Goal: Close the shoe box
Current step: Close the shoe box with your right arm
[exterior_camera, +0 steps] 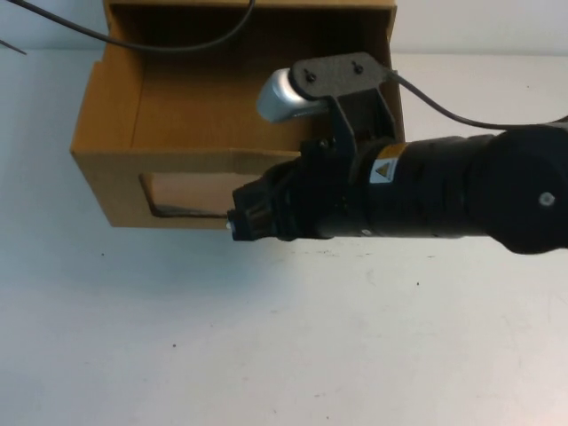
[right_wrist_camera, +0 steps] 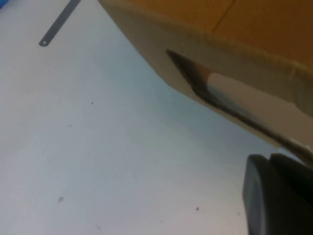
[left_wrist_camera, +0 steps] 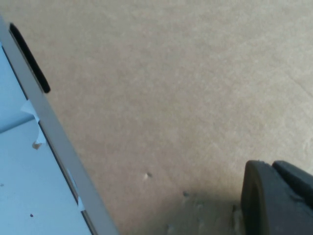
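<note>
toward the far left of the white bench [exterior_camera: 266, 337] sits the shoe box [exterior_camera: 115, 151], brown cardboard, its drawer pulled out so the open tray shows from above and the window [exterior_camera: 182, 195] faces the robot. the right gripper [exterior_camera: 244, 222] is low at the front panel, just in front of the window's lower edge; whether its jaws are open or closed cannot be told. the left gripper [left_wrist_camera: 276, 196] is hard against plain cardboard, jaws likewise unclear. to close well, i'd judge: press squarely on the front panel, level and slow, so the drawer slides straight without skewing the box.
</note>
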{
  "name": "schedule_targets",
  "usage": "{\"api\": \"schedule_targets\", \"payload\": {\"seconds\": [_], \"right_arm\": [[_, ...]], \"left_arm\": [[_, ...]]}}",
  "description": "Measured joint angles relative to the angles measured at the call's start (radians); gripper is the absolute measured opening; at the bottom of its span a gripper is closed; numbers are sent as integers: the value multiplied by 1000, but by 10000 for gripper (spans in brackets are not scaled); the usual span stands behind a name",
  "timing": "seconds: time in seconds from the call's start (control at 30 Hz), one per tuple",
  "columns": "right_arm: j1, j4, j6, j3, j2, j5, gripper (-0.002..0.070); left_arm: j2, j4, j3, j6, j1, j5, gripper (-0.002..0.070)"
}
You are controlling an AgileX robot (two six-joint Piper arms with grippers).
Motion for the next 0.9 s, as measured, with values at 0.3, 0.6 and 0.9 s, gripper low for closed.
{"api": "schedule_targets", "payload": {"seconds": [0.3, 0.6, 0.9], "right_arm": [[-20, -7, 0, -90, 105, -51, -11], [-73, 4, 0, -110, 135, -130, -11], [-99, 9, 1, -182, 229, -262, -11]], "left_arm": [[0, 2, 0, -4, 0, 0, -2], [0, 4, 0, -4, 0, -4, -2], [0, 4, 0, -4, 0, -6, -2]]}}
